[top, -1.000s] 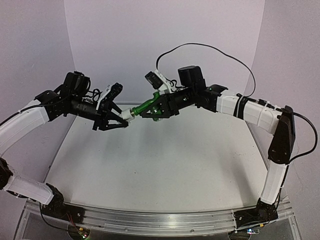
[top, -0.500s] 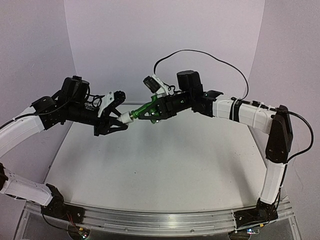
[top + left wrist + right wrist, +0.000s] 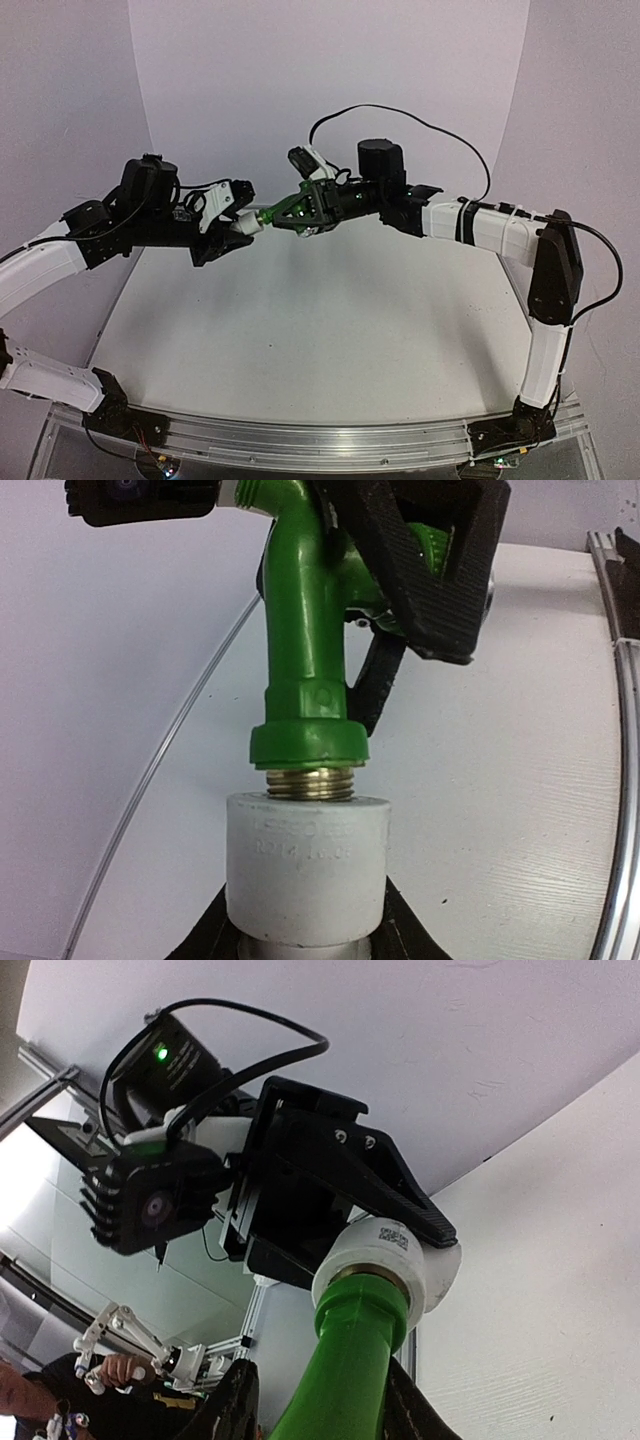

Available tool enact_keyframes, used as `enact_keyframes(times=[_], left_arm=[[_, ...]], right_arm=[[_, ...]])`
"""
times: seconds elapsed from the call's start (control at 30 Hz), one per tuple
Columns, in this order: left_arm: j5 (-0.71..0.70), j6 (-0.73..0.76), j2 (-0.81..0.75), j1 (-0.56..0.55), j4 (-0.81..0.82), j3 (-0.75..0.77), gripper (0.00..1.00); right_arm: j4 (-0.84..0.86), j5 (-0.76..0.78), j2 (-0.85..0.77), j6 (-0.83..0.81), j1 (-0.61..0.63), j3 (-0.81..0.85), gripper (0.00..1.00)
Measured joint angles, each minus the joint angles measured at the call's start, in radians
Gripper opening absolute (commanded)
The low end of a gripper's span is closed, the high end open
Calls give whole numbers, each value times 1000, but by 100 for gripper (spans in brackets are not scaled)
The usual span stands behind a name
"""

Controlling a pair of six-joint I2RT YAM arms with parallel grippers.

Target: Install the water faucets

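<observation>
In the upper middle of the overhead view, well above the tabletop [image 3: 300,330], the two arms meet nose to nose. The left hand [image 3: 238,226] is closed narrowly on the lower end of the white fitting [image 3: 305,855]. The right hand [image 3: 305,212] is clamped on the body of the green faucet [image 3: 300,650]. In the left wrist view the brass thread [image 3: 307,780] sits in the fitting's mouth at the centre of the frame, with a few turns exposed, so the step in hand looks like screwing it home. To do that well, hold the stem in line with the fitting's bore, turn about that axis only and press gently inward. Ease off if it binds, since a tilted start would likely cross the thread
</observation>
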Motion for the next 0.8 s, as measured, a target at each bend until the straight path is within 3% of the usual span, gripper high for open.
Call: enact_keyframes(times=[0.4, 0.8], left_arm=[[-237, 99, 35, -53, 60, -21, 0], [-369, 181, 42, -72, 309, -147, 0]], right_arm=[[14, 106, 10, 146, -5, -11, 0], [194, 174, 18, 372, -14, -82, 0]])
